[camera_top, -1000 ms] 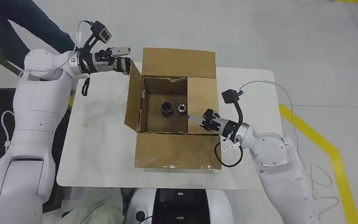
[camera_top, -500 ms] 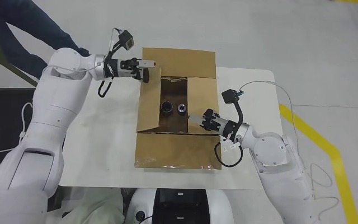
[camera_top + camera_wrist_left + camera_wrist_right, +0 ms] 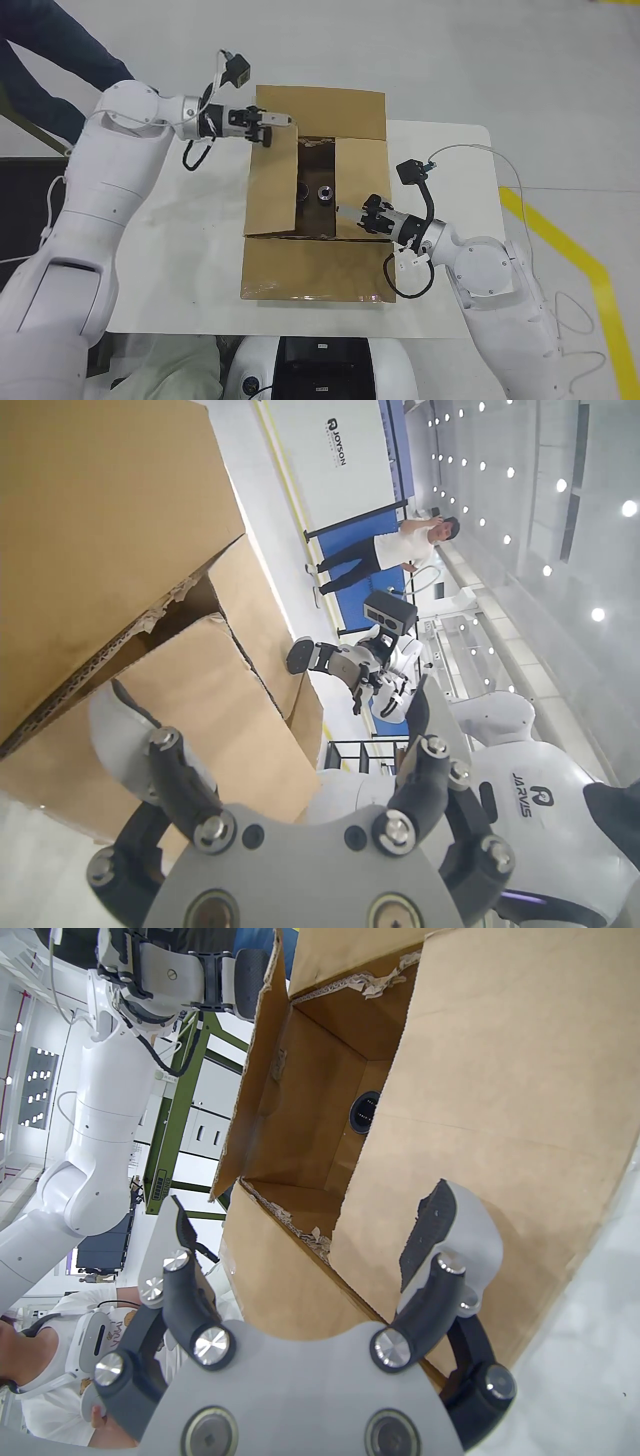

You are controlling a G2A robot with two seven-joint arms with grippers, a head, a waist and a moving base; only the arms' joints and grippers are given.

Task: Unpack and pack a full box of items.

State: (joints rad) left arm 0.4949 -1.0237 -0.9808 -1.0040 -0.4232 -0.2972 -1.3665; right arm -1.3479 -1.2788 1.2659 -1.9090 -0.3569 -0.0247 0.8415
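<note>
Brown cardboard makes up the box (image 3: 312,150). It sits in the middle of the white table (image 3: 180,250), with its mouth pointing up. It has four flaps. The far flap (image 3: 320,108) and the near flap (image 3: 315,272) lie spread out flat, so the whole shape is long from far to near. The left flap (image 3: 272,190) stands up and leans in over the hole. The right flap (image 3: 360,180) is folded down over the right half of the hole. The flap edges look torn and rough.

Down in the dark gap between the two side flaps lie two small round things. One is a black ring (image 3: 300,190), partly hidden under the left flap. The other is a little grey round part (image 3: 323,193) just to its right.

The left gripper (image 3: 278,120) is at the far corner of the left flap. Its fingers are spread wide and hold nothing, and one finger (image 3: 117,720) is right up against the cardboard. The right gripper (image 3: 345,213) is at the near edge of the right flap. Its fingers are also spread apart, with nothing between them.
</note>
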